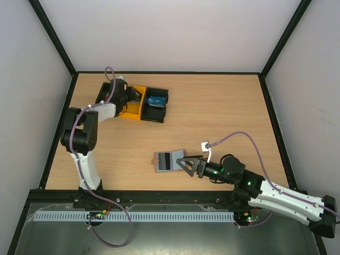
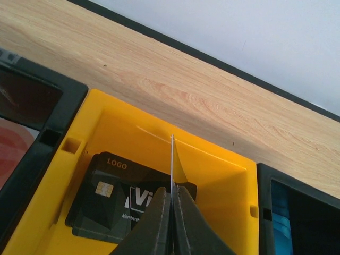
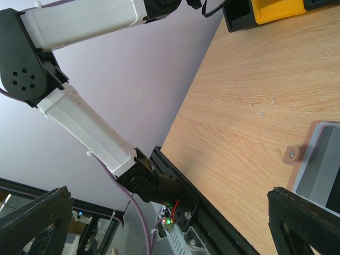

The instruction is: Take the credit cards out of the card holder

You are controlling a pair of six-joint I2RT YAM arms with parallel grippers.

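Left gripper [image 2: 172,201] jaws were pinched together on a thin card [image 2: 172,159]. Only the left wrist view showed that grip. The card was edge-on to the lens, upright, free edge pointing away from the fingers toward the far wall of the yellow bin [image 2: 223,175]. Its long axis couldn't be read from an edge-on line. Below it a dark card [image 2: 114,196] lay flat on the bin floor, chip and "LOGO" print up, long axis across the bin, slightly skewed. Left black bin [image 2: 48,106] held something reddish [image 2: 13,143]; right black bin [image 2: 297,212] held something blue [image 2: 281,215]. In the top view the wrist hid the held card.

Right gripper [image 1: 183,163] fingers were spread wide, gripping nothing; the right wrist view had one finger in each bottom corner with wood table [image 1: 228,111] between. Card holder [image 1: 169,161] lay open and flat; its height below the fingertips and any contact with them couldn't be told. The top view showed it whole: grey-blue inside up, long axis roughly left-right, right end angled slightly toward the far side, dark patch on the left half. The right wrist view caught only one corner, brown rim plus a small round snap tab [image 3: 290,154].
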